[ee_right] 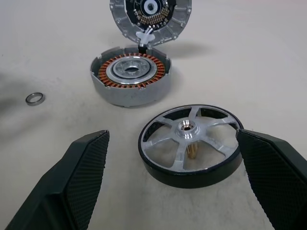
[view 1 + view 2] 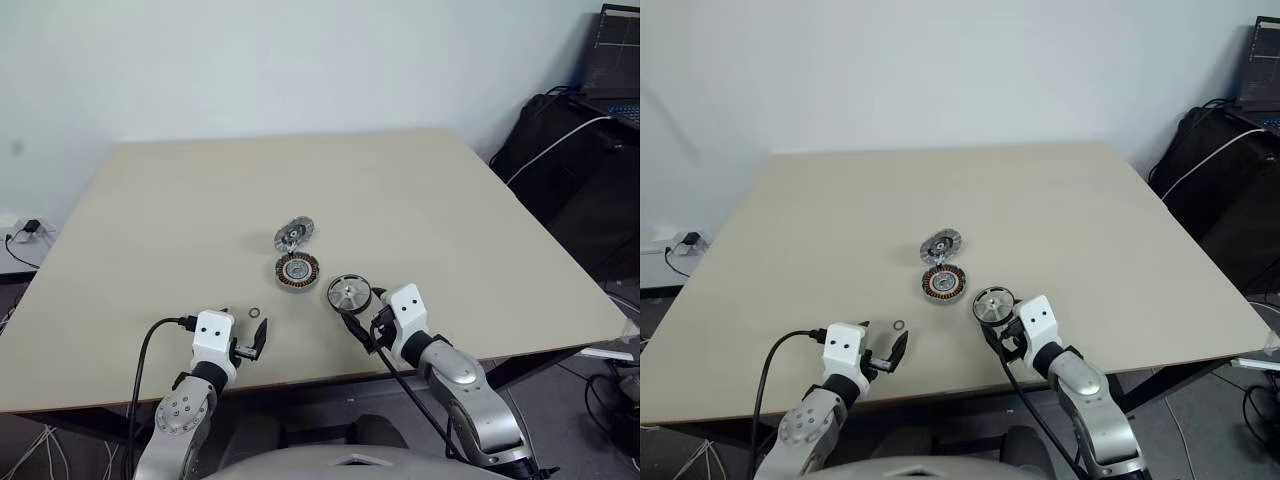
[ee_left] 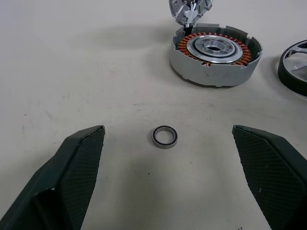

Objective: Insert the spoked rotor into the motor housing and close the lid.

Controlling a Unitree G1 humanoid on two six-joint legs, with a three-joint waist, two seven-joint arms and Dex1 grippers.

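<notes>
The right gripper point(image 1: 172, 179) is spread wide with the spoked rotor point(image 1: 190, 145) lying flat between its fingers; motor housing point(image 1: 130, 79) and propped-up lid point(image 1: 150, 19) sit beyond. The left gripper point(image 3: 168, 179) gapes empty before a small metal ring point(image 3: 165, 136).

Both arms reach forward, left gripper point(image 2: 256, 337) and right gripper point(image 2: 357, 318) open (fingers spread wide).

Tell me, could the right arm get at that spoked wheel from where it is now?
Probably yes. The right gripper is open right beside the rotor, which lies flat on the table between its fingers, with nothing between them.
</notes>
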